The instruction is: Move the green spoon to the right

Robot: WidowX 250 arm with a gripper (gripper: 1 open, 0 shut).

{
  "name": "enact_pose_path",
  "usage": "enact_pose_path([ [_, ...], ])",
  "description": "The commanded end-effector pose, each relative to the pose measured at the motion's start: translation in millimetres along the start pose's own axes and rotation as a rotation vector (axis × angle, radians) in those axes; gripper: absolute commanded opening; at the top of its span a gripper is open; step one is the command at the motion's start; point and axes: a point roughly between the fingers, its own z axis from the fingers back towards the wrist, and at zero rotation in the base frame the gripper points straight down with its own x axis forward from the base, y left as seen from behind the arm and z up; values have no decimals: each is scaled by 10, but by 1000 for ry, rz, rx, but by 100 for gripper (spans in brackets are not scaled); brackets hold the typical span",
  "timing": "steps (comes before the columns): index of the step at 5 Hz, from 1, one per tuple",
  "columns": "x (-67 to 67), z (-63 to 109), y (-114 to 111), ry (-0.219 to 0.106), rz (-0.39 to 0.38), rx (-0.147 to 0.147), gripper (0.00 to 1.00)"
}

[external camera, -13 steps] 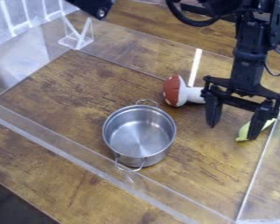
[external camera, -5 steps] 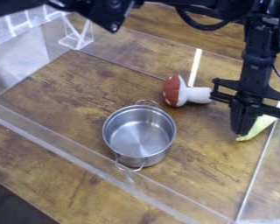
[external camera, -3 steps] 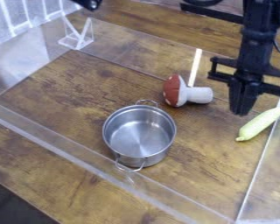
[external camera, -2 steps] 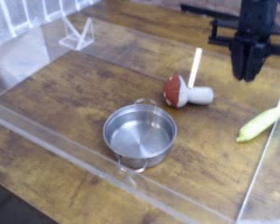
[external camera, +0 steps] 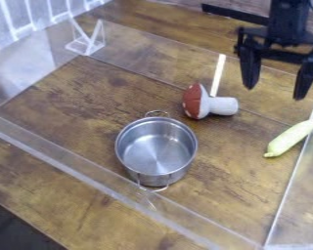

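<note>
The green spoon (external camera: 290, 138) lies flat on the wooden table near the right edge, slim and yellow-green, angled up to the right. My gripper (external camera: 276, 86) hangs well above and behind it, open, its two black fingers (external camera: 248, 70) spread wide with nothing between them. It touches nothing.
A steel pot (external camera: 156, 148) stands in the middle of the table. A toy mushroom (external camera: 202, 101) with a red-brown cap lies left of the gripper, and a thin cream stick (external camera: 219, 70) rests behind it. A clear plastic wall (external camera: 67, 156) rims the table; a clear stand (external camera: 83, 39) sits far left.
The gripper rose up and away from the green spoon, and its fingers spread open. The spoon still lies at the right edge.
</note>
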Motion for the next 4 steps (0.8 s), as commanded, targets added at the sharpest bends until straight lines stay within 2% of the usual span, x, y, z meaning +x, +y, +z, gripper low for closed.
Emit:
enact_pose_path([
  [1,-15,52,-156,-51,-24,-14,100],
  [2,-18,-122,-270,-38,-36,-13,100],
  [4,22,-382,-289,-2,-31,-2,100],
])
